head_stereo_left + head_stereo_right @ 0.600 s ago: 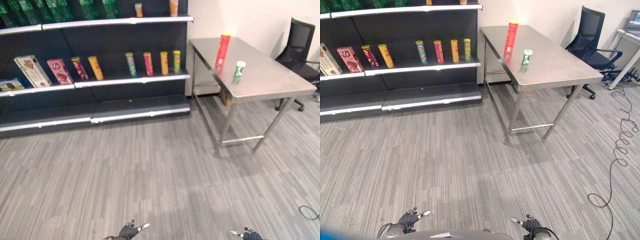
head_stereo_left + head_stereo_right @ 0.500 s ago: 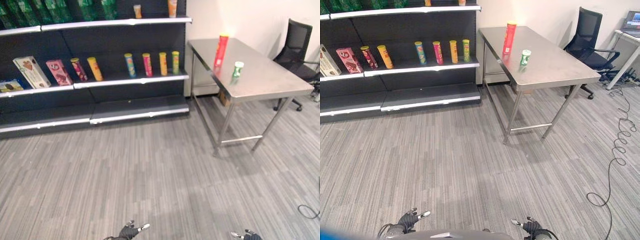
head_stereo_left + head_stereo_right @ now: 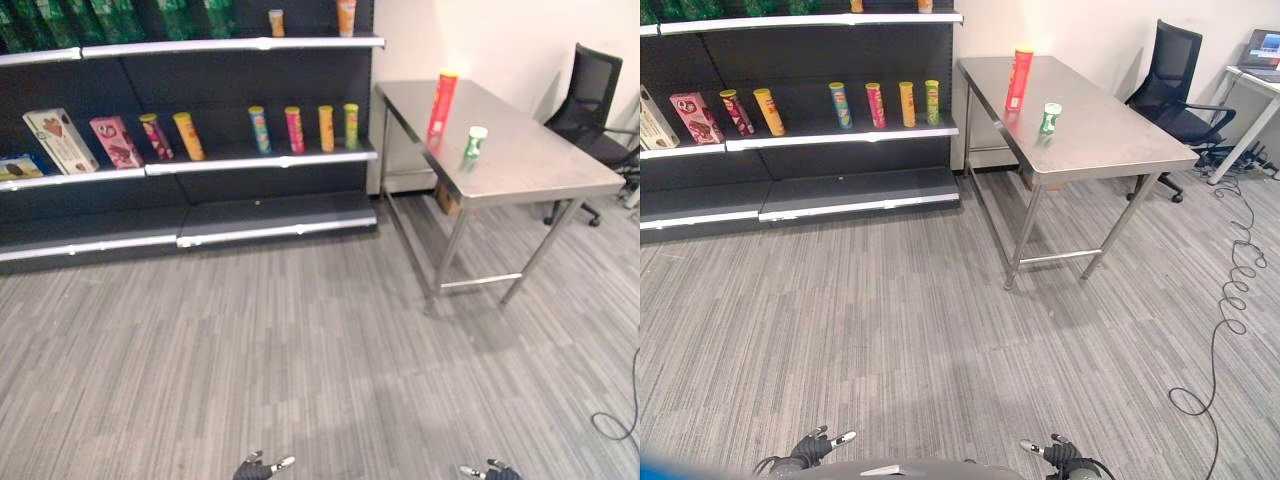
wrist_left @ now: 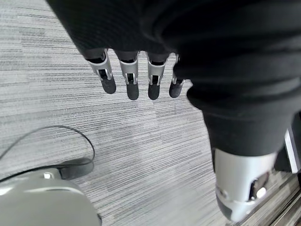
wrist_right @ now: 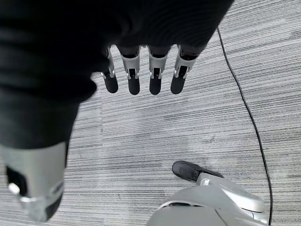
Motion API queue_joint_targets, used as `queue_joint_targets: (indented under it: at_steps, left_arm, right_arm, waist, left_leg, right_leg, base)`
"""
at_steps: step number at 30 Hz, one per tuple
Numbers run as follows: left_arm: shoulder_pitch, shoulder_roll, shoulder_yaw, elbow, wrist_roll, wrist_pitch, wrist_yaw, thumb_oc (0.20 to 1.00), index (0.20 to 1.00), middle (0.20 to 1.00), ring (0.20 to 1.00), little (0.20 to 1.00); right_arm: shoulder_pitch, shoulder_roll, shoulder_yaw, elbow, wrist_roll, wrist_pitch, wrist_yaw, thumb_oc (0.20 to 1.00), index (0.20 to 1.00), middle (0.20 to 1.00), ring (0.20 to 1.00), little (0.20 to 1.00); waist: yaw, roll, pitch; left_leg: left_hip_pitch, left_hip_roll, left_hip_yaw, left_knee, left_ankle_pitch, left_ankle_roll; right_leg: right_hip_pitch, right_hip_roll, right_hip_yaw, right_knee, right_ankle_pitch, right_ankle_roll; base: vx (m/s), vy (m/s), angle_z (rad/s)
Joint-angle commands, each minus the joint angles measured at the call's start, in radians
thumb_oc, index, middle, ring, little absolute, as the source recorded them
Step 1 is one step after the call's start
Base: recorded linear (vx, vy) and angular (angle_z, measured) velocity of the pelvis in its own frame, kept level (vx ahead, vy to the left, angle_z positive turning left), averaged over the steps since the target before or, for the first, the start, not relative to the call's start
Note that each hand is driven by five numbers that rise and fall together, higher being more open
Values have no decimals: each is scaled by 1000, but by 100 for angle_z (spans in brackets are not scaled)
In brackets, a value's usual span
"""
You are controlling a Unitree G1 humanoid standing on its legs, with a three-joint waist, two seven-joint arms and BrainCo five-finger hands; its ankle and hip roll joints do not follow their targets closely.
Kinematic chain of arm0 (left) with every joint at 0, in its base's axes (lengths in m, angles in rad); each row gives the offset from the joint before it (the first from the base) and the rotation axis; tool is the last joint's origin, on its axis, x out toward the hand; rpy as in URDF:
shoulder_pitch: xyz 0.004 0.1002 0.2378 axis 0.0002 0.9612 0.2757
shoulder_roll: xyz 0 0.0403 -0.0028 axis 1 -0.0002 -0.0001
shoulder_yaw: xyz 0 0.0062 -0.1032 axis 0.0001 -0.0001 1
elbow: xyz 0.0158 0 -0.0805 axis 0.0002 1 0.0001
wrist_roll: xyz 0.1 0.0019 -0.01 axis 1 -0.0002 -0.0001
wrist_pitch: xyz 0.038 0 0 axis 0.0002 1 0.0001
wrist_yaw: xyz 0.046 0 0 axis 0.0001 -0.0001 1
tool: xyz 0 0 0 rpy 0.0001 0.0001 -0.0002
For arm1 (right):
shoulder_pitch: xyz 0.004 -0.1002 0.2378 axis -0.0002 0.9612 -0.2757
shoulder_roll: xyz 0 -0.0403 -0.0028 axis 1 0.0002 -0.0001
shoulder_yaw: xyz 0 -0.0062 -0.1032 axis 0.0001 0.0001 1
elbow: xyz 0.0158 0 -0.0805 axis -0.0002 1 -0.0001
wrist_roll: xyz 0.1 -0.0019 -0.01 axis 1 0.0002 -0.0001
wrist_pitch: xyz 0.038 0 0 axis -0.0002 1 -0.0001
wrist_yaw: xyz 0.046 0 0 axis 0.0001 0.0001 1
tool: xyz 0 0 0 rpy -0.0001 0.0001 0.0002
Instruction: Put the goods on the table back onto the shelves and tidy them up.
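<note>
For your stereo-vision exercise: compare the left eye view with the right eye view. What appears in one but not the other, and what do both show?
Left eye view alone: a blue box at the left end of the middle shelf.

Right eye view alone: a laptop on a second desk at the far right, and a coiled cable on the floor.

Both: the steel table carrying a tall red can and a short green can, the black chair, the row of cans on the shelf, and the open left robot hand and right robot hand at about table-top height.
</note>
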Motion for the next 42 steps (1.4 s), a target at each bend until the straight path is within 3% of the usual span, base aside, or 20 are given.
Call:
queue_joint_targets:
  at_steps: [1,4,8,10,12,14,17,19,22,25,30,31,32,33,35,37,38,39,41,42]
  left_arm:
    - [-78,-7,0,59,23,-14,18,1000,1000,1000,1000,1000]
    - [-77,-3,2,65,25,-13,13,1000,1000,1000,1000,1000]
    - [-79,6,10,59,14,-13,8,1000,1000,1000,1000,1000]
    - [-82,14,16,66,21,-9,9,1000,1000,1000,1000,1000]
    - [-86,16,11,62,24,-10,6,1000,1000,1000,1000,1000]
    - [-94,18,4,51,22,-14,5,1000,1000,1000,1000,1000]
    - [-126,15,-18,20,25,-20,14,1000,1000,1000,1000,1000]
    - [-128,11,-24,3,29,-22,14,1000,1000,1000,1000,1000]
    - [-122,5,-31,-8,36,-27,10,1000,1000,1000,1000,1000]
    - [-128,-6,-38,-5,23,-29,10,1000,1000,1000,1000,1000]
    - [-134,-9,-50,0,14,-25,4,1000,1000,1000,1000,1000]
    - [-138,-8,-44,3,8,-23,3,1000,1000,1000,1000,1000]
    - [-138,-8,-44,3,8,-23,3,1000,1000,1000,1000,1000]
    - [-139,-7,-39,2,1,-18,1,1000,1000,1000,1000,1000]
    - [-140,-6,-37,8,-1,-15,1,1000,1000,1000,1000,1000]
    - [-136,-6,-33,6,-4,-11,2,1000,1000,1000,1000,1000]
    - [-130,-12,-31,15,-14,-11,-1,1000,1000,1000,1000,1000]
    - [-126,-13,-31,25,-8,-10,-2,1000,1000,1000,1000,1000]
    - [-118,-12,-26,45,-4,-14,3,1000,1000,1000,1000,1000]
    - [-118,-11,-26,45,-4,-14,3,1000,1000,1000,1000,1000]
  right_arm:
    - [-74,-18,23,25,-2,-14,-13,1000,1000,1000,1000,1000]
    - [-84,-18,21,21,5,-16,-11,1000,1000,1000,1000,1000]
    - [-101,-26,10,11,14,-18,-11,1000,1000,1000,1000,1000]
    - [-103,-29,1,-2,22,-20,-9,1000,1000,1000,1000,1000]
    - [-103,-31,-2,-13,30,-22,-9,1000,1000,1000,1000,1000]
    - [-102,-38,-5,-21,41,-26,-12,1000,1000,1000,1000,1000]
    - [-111,-46,-13,-34,51,-22,-24,1000,1000,1000,1000,1000]
    - [-102,-53,-21,-39,36,-15,-24,1000,1000,1000,1000,1000]
    - [-83,-68,-31,-37,31,-18,-17,1000,1000,1000,1000,1000]
    - [-88,-87,-27,-22,28,-22,-12,1000,1000,1000,1000,1000]
    - [-95,-89,26,-21,-12,-26,-6,1000,1000,1000,1000,1000]
    - [-94,-78,62,-33,-44,-27,-3,1000,1000,1000,1000,1000]
    - [-94,-78,62,-33,-44,-27,-3,1000,1000,1000,1000,1000]
    - [-92,-64,85,-40,-65,-25,0,1000,1000,1000,1000,1000]
    - [-93,-54,104,-31,-76,-23,-1,1000,1000,1000,1000,1000]
    - [-99,-51,113,-22,-90,-16,-2,1000,1000,1000,1000,1000]
    - [-109,-53,125,-15,-105,-16,-3,1000,1000,1000,1000,1000]
    - [-109,-55,129,-12,-117,-14,-1,1000,1000,1000,1000,1000]
    - [-109,-60,132,-4,-131,-16,-6,1000,1000,1000,1000,1000]
    - [-109,-60,132,-4,-131,-16,-6,1000,1000,1000,1000,1000]
  waist:
    - [-3,8,24]
    - [0,12,31]
    - [6,27,59]
    - [2,32,81]
    - [-1,36,88]
    - [-5,47,96]
    - [-18,42,114]
    - [-26,39,115]
    - [-28,28,93]
    - [-37,31,68]
    - [-41,26,28]
    - [-39,22,24]
    - [-39,22,24]
    - [-40,16,31]
    - [-38,12,50]
    - [-30,9,68]
    - [-21,-8,83]
    - [-19,-22,86]
    - [-13,-45,89]
    - [-15,-47,87]
  left_leg:
    - [9,-25,13,11,-100,-2]
    - [-3,-34,7,11,-103,13]
    - [-9,-42,4,11,-109,39]
    - [14,-55,12,11,-121,57]
    - [28,-56,18,11,-130,59]
    - [41,-50,18,11,-140,54]
    - [74,-55,10,11,-159,37]
    - [119,-56,8,11,-185,22]
    - [167,-47,-18,11,-220,10]
    - [168,-2,-39,87,-155,-34]
    - [124,41,-52,249,-15,-113]
    - [92,61,-45,347,45,-147]
    - [92,61,-45,347,44,-147]
    - [25,84,-30,517,104,-164]
    - [-36,109,-12,658,143,-152]
    - [-81,143,37,743,120,-122]
    - [-178,137,74,706,-2,-78]
    - [-201,128,86,640,-51,-64]
    - [-235,87,42,382,-68,-62]
    - [-235,85,40,378,-64,-62]
  right_leg:
    - [29,-55,0,16,-65,95]
    - [2,-63,5,46,-62,102]
    - [-103,-81,4,237,-93,117]
    - [-193,-113,-10,428,-55,143]
    - [-248,-122,-11,473,-25,138]
    - [-272,-106,-8,402,-21,128]
    - [-304,-65,50,53,64,159]
    - [-332,-62,37,16,62,181]
    - [-289,-59,15,16,82,166]
    - [-238,-25,19,16,94,140]
    - [-161,18,-2,16,25,85]
    - [-123,37,-7,16,-20,60]
    - [-123,37,-7,16,-20,60]
    - [-86,52,-6,16,-52,30]
    - [-51,64,-3,16,-75,5]
    - [-23,68,2,16,-90,-9]
    - [-3,43,-3,16,-102,-2]
    - [4,25,-9,16,-98,5]
    - [18,-6,-16,16,-111,18]
    - [16,-7,-18,16,-112,18]
  base:
    - [42,151,-8]
    - [31,134,-6]
    - [17,149,-14]
    - [98,174,-43]
    - [142,85,0]
    - [165,16,0]
    - [267,-60,-6]
    - [481,-129,1]
    - [499,-175,26]
    - [495,-256,70]
    - [395,-239,37]
    - [210,-144,7]
    - [395,-278,7]
    - [259,-187,6]
    - [319,-226,21]
    - [228,-135,6]
    - [150,-38,-8]
    - [242,-12,-4]
    - [158,40,-3]
    - [106,33,0]
